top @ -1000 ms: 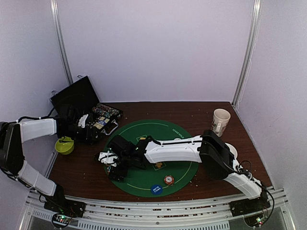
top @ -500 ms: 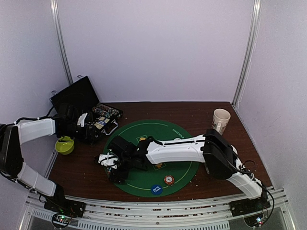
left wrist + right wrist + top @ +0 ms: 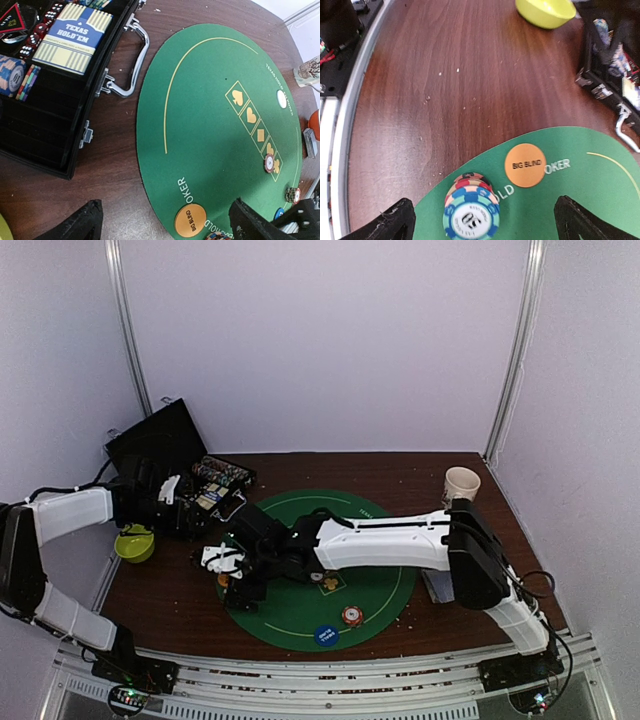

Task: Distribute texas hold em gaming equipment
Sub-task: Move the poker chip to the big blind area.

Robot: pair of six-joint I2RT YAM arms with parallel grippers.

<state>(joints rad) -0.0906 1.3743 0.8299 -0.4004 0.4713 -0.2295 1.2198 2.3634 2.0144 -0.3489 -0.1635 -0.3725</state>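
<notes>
R hand apart, straddling chip stack; L hand apart near case.

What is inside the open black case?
A blue Texas Hold'em card box, dark red dice and some chips. The box's contents and the cropped part of the case are hidden.

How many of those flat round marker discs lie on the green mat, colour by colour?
Orange disc: 1
Blue disc: 1
White disc: 1
Total: 3
</notes>
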